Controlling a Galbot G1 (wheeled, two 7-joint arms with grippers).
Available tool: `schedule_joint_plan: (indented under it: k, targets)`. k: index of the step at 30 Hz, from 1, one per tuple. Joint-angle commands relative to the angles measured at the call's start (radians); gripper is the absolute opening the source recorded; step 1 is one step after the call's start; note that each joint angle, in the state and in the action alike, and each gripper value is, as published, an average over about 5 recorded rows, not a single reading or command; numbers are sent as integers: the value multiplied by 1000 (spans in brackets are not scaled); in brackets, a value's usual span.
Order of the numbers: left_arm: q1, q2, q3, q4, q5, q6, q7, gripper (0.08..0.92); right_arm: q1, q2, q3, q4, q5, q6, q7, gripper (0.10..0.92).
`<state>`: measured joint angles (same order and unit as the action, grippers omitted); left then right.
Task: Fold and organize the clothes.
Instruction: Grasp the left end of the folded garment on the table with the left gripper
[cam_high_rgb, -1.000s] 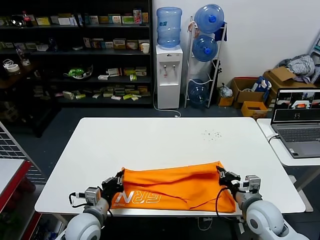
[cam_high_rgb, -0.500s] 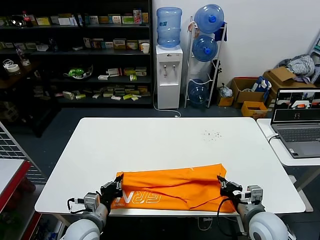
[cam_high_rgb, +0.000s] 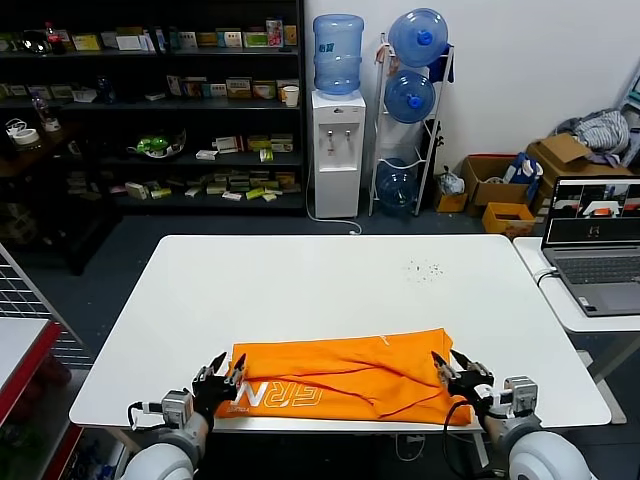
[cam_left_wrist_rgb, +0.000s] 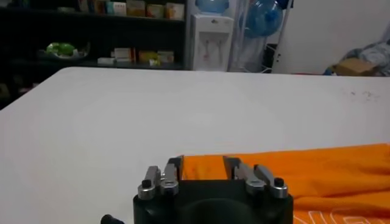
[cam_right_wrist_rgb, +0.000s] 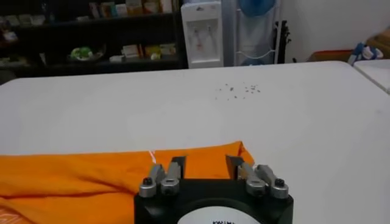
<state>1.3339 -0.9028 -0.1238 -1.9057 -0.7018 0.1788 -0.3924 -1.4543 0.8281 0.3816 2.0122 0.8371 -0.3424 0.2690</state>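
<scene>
Shirt (cam_high_rgb: 340, 377): one; grippers: two.

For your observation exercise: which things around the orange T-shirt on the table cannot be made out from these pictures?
- T-shirt lettering: head view, partly covered by the left gripper.
- T-shirt's near hem: both wrist views, hidden behind gripper bodies.
- Right gripper arm: head view, cut off by the bottom edge.

Open right pincer (cam_right_wrist_rgb: 205, 165) over orange T-shirt (cam_right_wrist_rgb: 85, 173) corner
</scene>
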Motion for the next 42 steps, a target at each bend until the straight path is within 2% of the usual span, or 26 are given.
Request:
schedule_joint_plan:
  k: [1, 6, 9, 13, 16, 37, 42]
  targets:
    - [24, -18, -1, 27, 6, -2, 5, 582, -58, 3, 68, 31, -21, 15, -20, 605]
    - [17, -39, 6, 58, 4, -3, 11, 728, -81, 12, 84, 41, -31, 16, -21, 749]
    - [5, -51, 9, 78, 5, -5, 10, 795, -86, 17, 86, 44, -35, 15, -19, 806]
    - [-2, -57, 15, 95, 11, -9, 8, 821, -88, 19, 87, 48, -36, 14, -16, 821]
    - [-1, -58, 18, 105, 14, -13, 14, 797, -89, 20, 87, 51, -33, 13, -13, 822]
    - [6, -70, 14, 84, 21, -44, 13, 203, -87, 32, 84, 43, -41, 18, -11, 823]
    - [14, -19, -24, 28, 18, -42, 11, 115, -71, 37, 77, 34, -48, 23, -10, 823]
